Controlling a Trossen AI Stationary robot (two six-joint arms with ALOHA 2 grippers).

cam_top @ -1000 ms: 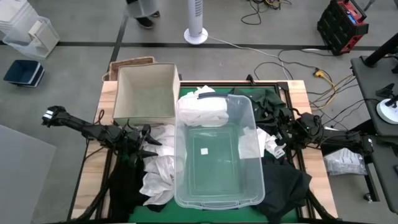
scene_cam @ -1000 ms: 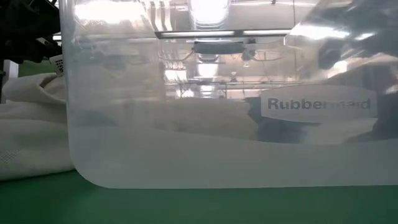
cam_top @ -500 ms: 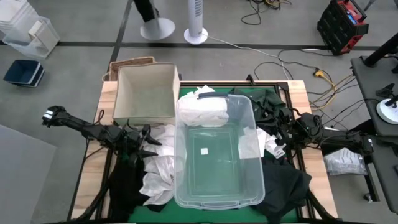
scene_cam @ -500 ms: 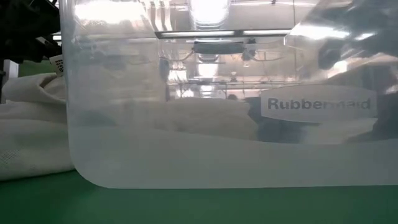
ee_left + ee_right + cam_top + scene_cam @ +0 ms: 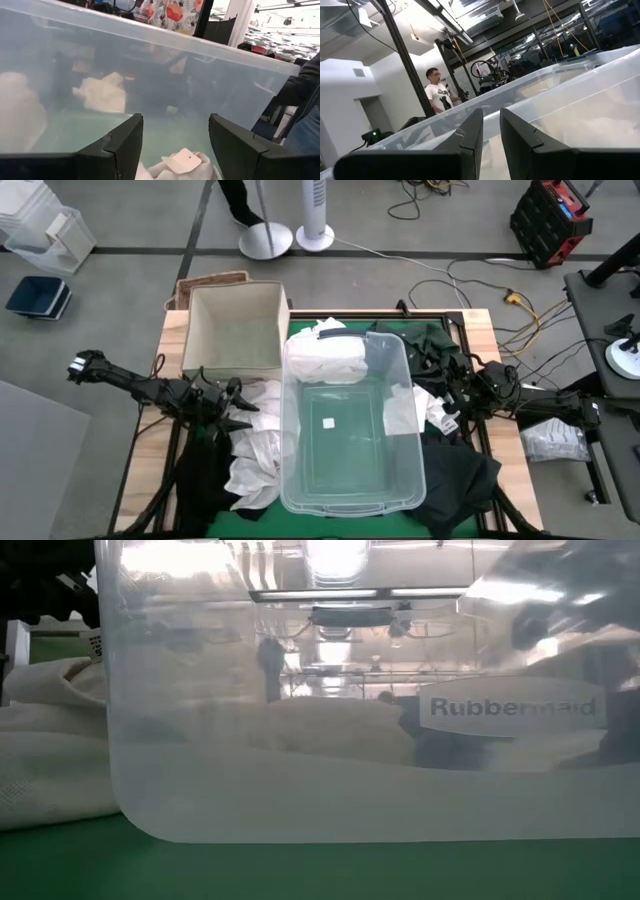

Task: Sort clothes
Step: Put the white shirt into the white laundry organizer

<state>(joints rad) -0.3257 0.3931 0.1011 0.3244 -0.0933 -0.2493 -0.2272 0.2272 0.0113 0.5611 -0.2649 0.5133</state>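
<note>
A clear plastic tub (image 5: 345, 442) stands mid-table, with a white garment (image 5: 325, 358) piled at its far end. More white clothes (image 5: 255, 452) lie on the table along the tub's left side. Dark clothes lie at the right (image 5: 455, 472), far right (image 5: 428, 340) and near left (image 5: 198, 480). My left gripper (image 5: 236, 398) is open just above the white clothes; a white fold with a tag (image 5: 182, 162) shows below its fingers. My right gripper (image 5: 446, 406) is raised at the tub's right side, beside a white piece (image 5: 432, 414). Its fingers stand a narrow gap apart, with nothing seen between them.
A beige cardboard box (image 5: 232, 330) stands open at the far left, touching the tub's far-left corner. The tub wall (image 5: 360, 740) fills the low view. A person (image 5: 439, 95) stands in the room beyond the table. Cables and a fan base (image 5: 318, 235) lie on the floor.
My left gripper has risen a little beside the tub. Beyond the table's far edge a person has moved a round-based stand toward the right. The clothes and tub have stayed where they were.
</note>
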